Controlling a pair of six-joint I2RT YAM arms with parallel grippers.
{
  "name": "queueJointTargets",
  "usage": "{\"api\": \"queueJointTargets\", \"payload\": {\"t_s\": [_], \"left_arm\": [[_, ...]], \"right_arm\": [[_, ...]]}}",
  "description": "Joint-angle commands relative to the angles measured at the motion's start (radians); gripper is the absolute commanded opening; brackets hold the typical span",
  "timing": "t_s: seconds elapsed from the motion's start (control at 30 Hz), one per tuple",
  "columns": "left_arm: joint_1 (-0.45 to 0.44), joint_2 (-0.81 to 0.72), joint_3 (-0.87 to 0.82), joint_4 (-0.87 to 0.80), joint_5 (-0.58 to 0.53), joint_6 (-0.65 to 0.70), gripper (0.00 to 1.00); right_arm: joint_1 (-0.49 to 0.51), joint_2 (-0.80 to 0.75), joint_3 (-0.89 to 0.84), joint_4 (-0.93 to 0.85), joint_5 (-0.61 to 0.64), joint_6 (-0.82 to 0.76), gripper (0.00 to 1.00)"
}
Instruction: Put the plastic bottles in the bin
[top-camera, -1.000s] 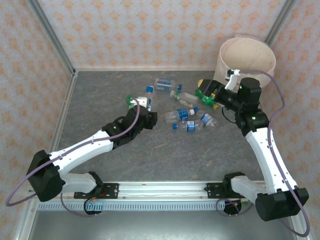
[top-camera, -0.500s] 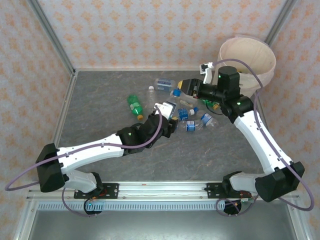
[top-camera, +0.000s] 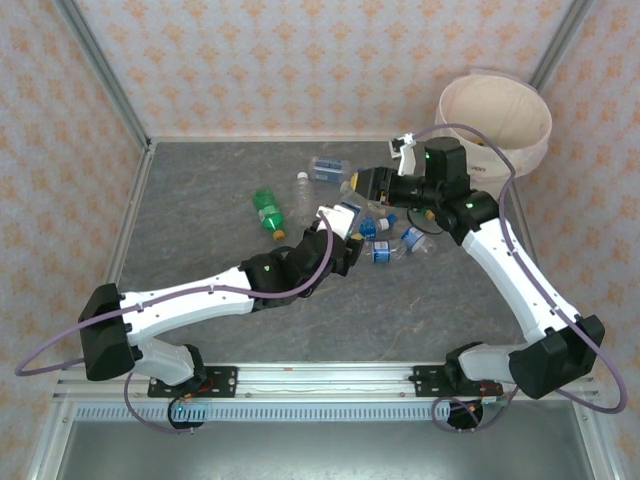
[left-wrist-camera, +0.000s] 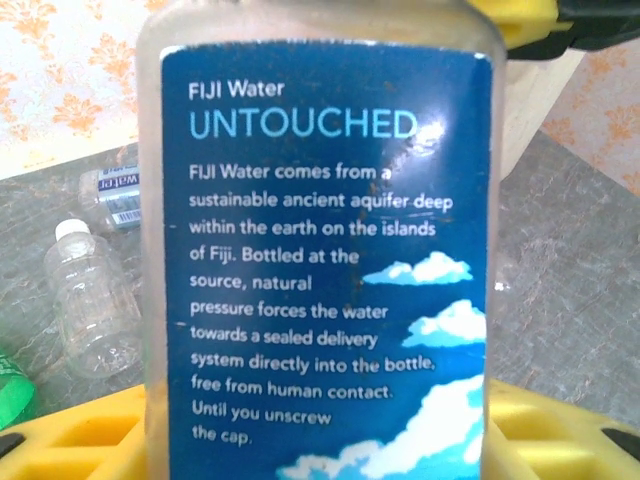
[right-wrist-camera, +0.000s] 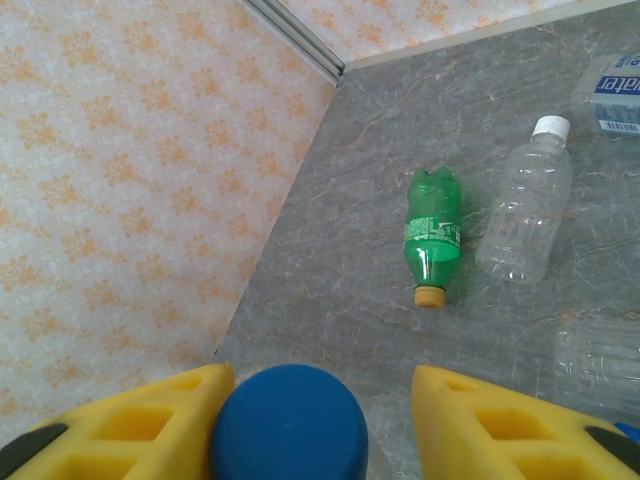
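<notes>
Left pincer (top-camera: 340, 225) grips blue-label bottle (left-wrist-camera: 320, 250); bottle's long axis runs straight out between yellow fingers. Right pincer (top-camera: 370, 183) straddles blue-cap bottle (right-wrist-camera: 290, 420): cap touches 1 finger, gap at other, so firm grip cannot be told. Bin (top-camera: 530, 135) stands at far right corner, beyond and right of both pincers. Right arm clearly nearer; left arm's path to bin crosses right arm. Green bottle (top-camera: 268, 212) lies flat on table (top-camera: 200, 200), nearer left arm, cap toward near edge.
</notes>
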Motion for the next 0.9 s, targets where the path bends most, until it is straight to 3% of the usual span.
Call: {"api": "queueJointTargets", "payload": {"t_s": [0.0,0.57,0.63,0.77,0.87], "left_arm": [[-0.009,0.020,0.048,0.009,-0.008,0.024,0.56],[-0.022,0.060,0.102,-0.031,0.011,0.036,0.61],[-0.022,0.057,0.106,-0.032,0.008,0.036,0.70],[-0.022,0.042,0.129,-0.038,0.001,0.022,0.99],[-0.020,0.003,0.121,-0.023,-0.025,-0.003,0.99]], "right_arm": [[0.006,-0.040,-0.022,-0.006,0.012,-0.017,0.46],[0.007,-0.120,0.009,0.008,0.108,-0.001,0.27],[0.005,-0.130,0.014,0.013,0.144,0.004,0.23],[-0.006,-0.130,0.066,0.004,0.236,0.011,0.26],[-0.033,-0.119,0.124,-0.002,0.325,0.009,0.27]]}}
